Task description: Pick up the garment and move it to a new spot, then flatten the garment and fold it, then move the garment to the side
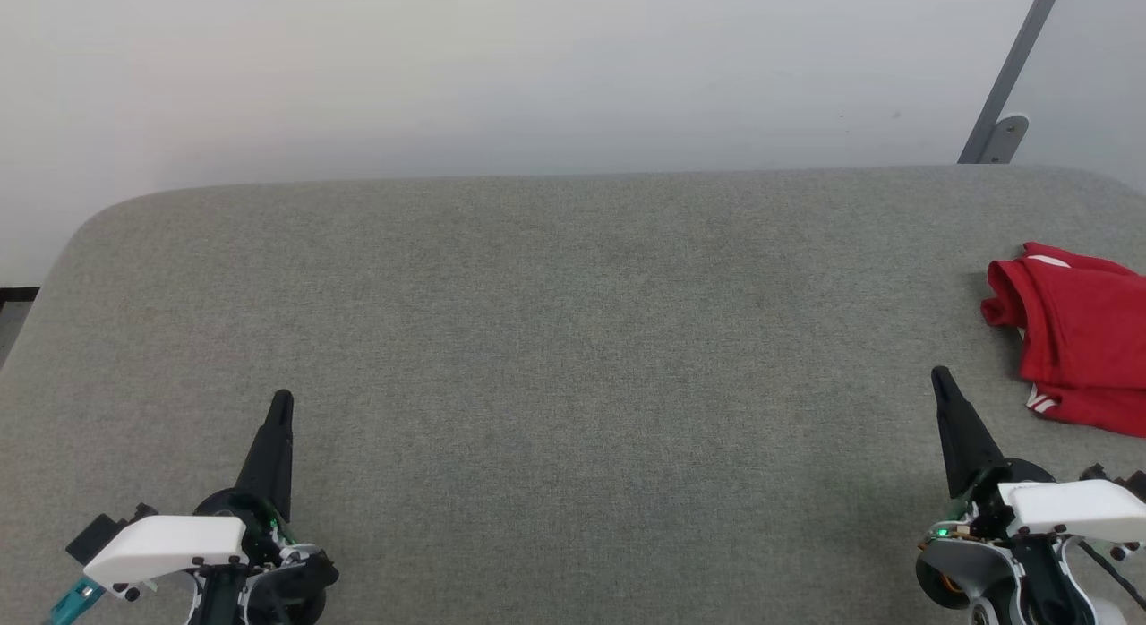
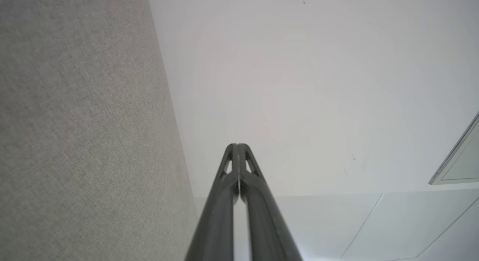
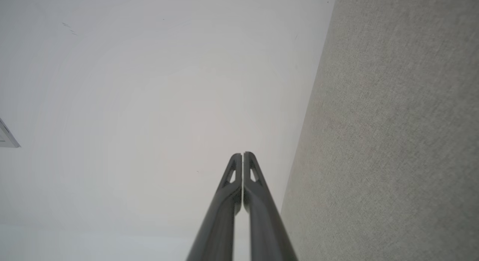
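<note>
Firstly, the surface: a wide table (image 1: 573,356) covered in grey woven fabric, with rounded far corners, spans the head view from side to side. The cloth lies flat and unwrinkled across the middle.

Room: a plain white wall (image 1: 537,70) rises directly behind the table's far edge. A grey metal strut (image 1: 1016,65) slants up that wall at the upper right, ending in a rounded foot plate just above the table's back edge. A dark strip (image 1: 18,294) shows at the far left, beyond the table's corner. A pale framed panel (image 2: 454,160) sits at the right edge of the left wrist view.

Entry, left gripper (image 1: 283,399): lower left of the head view, above the cloth. Its two dark fingers (image 2: 224,201) are pressed together to a single point with nothing between them. The left wrist view shows the tips meeting, fabric to one side and wall ahead.

Entry, right gripper (image 1: 939,374): lower right, likewise closed and empty, tips touching in the right wrist view.

Entry, garment (image 1: 1079,338): red, with glimpses of white trim. It lies bunched and folded over on the table at the right edge of the head view, partly cut off there. It rests beyond and to the right of the right gripper's tip, near but apart. It lies well apart from the left gripper, across the table's whole width.
</note>
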